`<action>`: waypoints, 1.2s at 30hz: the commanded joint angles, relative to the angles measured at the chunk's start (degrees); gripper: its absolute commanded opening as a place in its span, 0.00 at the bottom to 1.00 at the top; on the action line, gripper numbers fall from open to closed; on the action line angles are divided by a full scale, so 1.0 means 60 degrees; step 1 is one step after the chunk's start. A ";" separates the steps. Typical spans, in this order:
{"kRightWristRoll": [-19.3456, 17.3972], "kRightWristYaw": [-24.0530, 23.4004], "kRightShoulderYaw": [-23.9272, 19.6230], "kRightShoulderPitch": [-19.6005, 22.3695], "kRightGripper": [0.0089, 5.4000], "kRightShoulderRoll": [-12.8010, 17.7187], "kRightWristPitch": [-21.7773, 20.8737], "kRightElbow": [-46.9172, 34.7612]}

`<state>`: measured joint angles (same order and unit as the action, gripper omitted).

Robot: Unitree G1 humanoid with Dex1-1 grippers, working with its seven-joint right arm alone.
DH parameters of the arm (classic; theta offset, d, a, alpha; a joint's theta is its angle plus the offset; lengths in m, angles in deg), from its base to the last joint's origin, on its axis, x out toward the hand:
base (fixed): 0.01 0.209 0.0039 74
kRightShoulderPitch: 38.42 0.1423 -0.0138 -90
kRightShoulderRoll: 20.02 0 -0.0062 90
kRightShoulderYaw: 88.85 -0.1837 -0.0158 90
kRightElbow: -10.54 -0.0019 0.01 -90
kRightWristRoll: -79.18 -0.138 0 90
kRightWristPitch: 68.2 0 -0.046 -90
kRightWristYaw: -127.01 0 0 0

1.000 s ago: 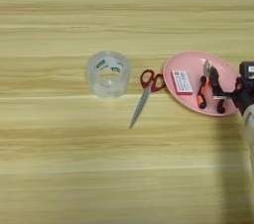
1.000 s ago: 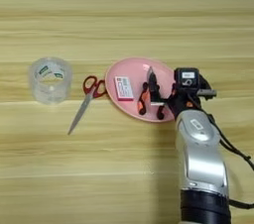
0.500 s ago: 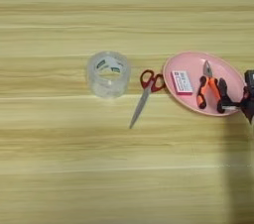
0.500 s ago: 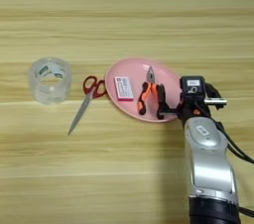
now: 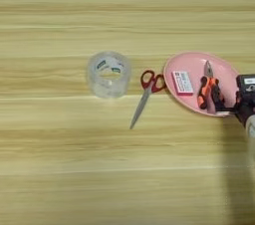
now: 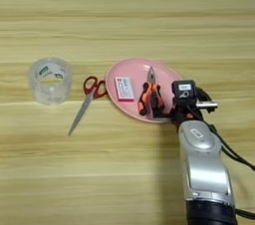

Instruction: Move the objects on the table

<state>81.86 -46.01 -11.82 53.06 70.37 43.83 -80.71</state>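
The wide wood-grain tabletop is light yellowish, crossed by darker horizontal plank lines and fine streaks. At nine o'clock, the clear plastic tape roll looks see-through and greyish, with a small green-and-white label on its inner core. The steel scissors have red loop handles and dull grey blades. The oval plate is plain pink with a paler rim. The small card on it is white with pink-red edging. The small pliers show orange-and-black handles and grey metal tips. At five o'clock, the forearm is silver, with a black block above it.
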 commanded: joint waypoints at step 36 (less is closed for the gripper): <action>-0.1536 0.0682 0.0437 0.1041 1.00 -0.0713 -0.0062 0.0004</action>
<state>73.17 -42.28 -9.80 55.74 65.27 44.23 -79.36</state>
